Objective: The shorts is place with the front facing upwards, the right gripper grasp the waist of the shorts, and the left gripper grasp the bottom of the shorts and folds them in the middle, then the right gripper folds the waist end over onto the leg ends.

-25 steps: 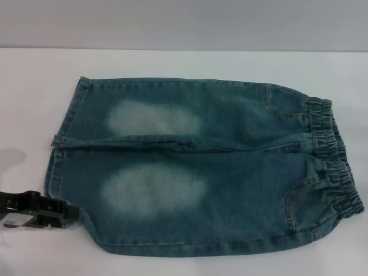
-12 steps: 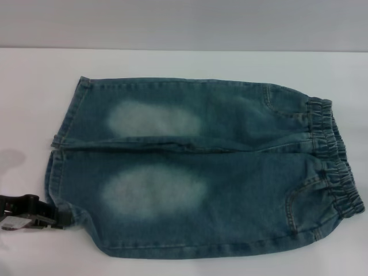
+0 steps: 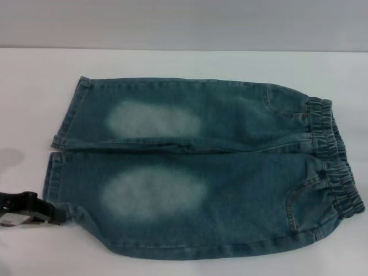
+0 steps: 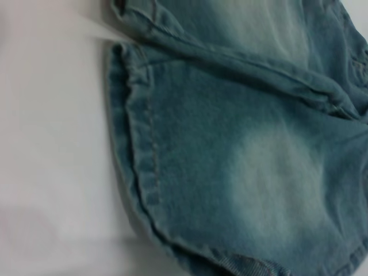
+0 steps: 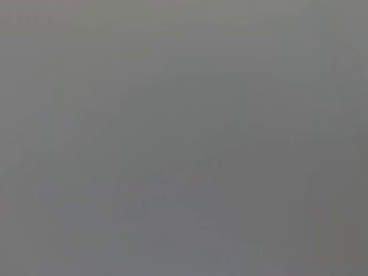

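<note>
Denim shorts [image 3: 201,167] flat, front up, faded patch on each leg. Leg ends [image 3: 57,167] w/ straight stitched hems to robot's left, crinkled elastic waist [image 3: 336,167] to its right, legs side by side

The shorts [image 3: 201,167] were blue denim, a coarse, matt woven cloth, with two pale, faded patches [image 3: 154,192] worn smooth-looking on the front of the legs. At the right of the head view the waistband [image 3: 336,164] was crinkled, gathered elastic cloth. At the left, the leg hems [image 4: 141,167] were flat, with raised rows of stitching along the folded edge. The table [image 3: 34,86] beneath was a smooth, matt white surface. At the lower left edge, the left gripper [image 3: 34,210] looked like dull black plastic or metal.
</note>
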